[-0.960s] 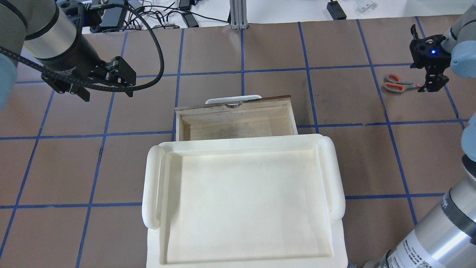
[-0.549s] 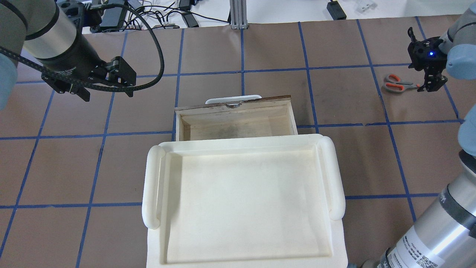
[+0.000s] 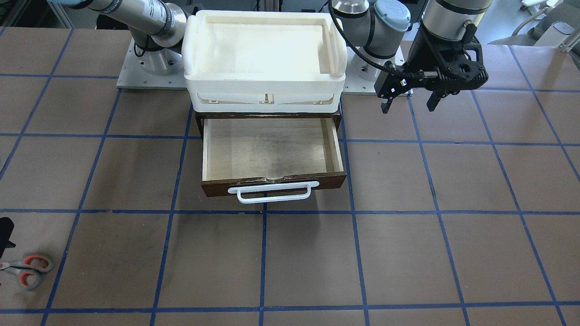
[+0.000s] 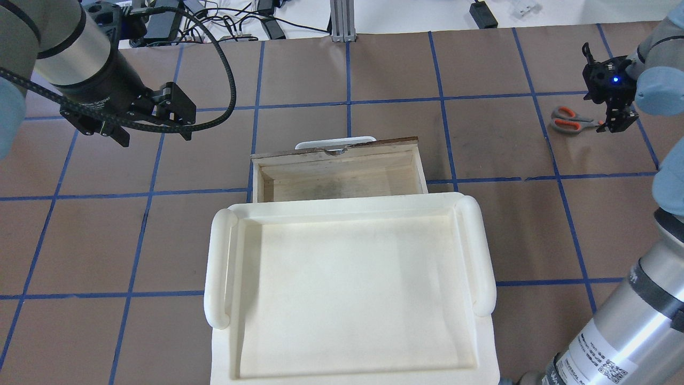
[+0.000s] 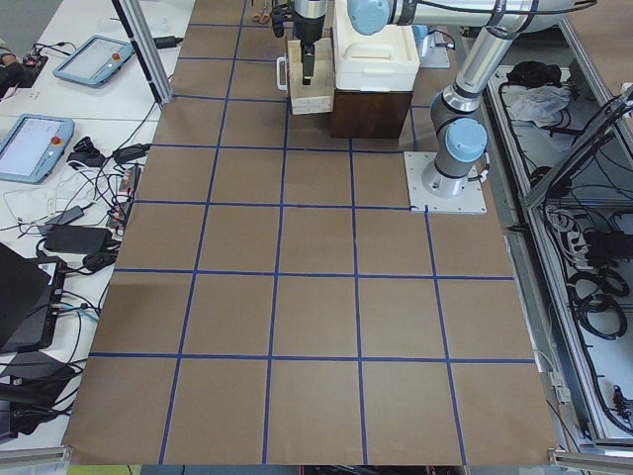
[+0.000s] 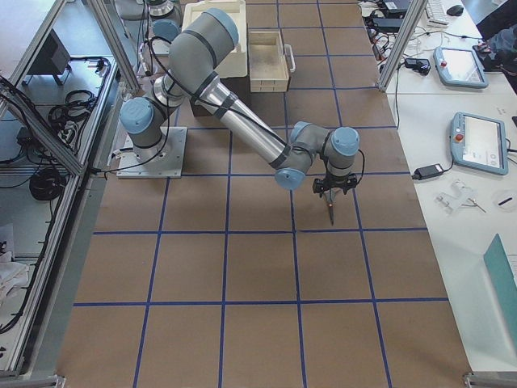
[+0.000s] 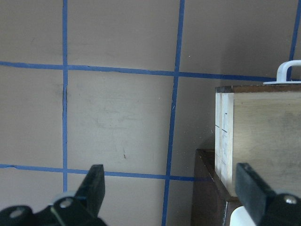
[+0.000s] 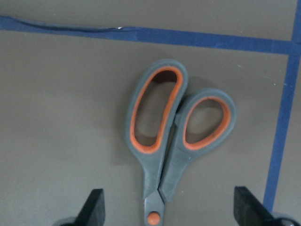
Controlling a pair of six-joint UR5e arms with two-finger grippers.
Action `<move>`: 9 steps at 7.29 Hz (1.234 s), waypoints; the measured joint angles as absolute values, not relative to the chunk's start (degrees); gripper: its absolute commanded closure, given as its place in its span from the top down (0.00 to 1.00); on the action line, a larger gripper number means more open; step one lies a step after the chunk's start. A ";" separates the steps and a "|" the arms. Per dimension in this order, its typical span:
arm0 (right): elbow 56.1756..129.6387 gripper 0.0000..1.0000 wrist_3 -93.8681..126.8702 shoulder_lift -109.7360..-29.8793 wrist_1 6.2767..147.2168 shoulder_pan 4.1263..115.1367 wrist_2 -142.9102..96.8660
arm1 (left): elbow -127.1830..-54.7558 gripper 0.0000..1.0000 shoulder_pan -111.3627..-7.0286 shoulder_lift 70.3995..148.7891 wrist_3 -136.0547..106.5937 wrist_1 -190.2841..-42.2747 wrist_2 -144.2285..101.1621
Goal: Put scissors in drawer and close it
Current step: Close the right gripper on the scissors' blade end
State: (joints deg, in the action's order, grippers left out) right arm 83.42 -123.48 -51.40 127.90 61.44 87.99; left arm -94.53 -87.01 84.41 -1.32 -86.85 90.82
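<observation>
Scissors (image 4: 568, 120) lie flat on the desk (image 4: 374, 69), toward 2 o'clock in the overhead view, well apart from the drawer (image 4: 336, 154).

Right pincer (image 8: 170, 210) is over the blade end, at 3 o'clock from the handles in the overhead view. Its jaws are spread wide. Wrist view: handle loops point to 12 o'clock, and the pivot sits at 6 o'clock, midway between the two fingers (image 8: 95, 207). Neither finger touches the scissors. Blades are out of frame.

Drawer is pulled open at desk centre, handle at its 12 o'clock in the overhead view.

Left pincer (image 7: 171, 187) is also spread and holds nothing. It hangs at 10 o'clock from the drawer.
</observation>
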 measured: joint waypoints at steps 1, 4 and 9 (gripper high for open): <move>83.37 0.93 -123.51 -50.65 128.82 61.44 87.98 | -94.60 1.00 -87.01 84.39 -1.32 -86.79 90.80; 82.92 0.91 -123.55 -49.19 130.27 61.44 88.08 | -94.73 1.00 -87.01 84.38 -1.32 -86.77 90.79; 82.83 0.00 -123.61 -48.82 130.12 61.43 88.12 | -94.75 1.00 -87.01 84.38 -1.32 -86.75 90.79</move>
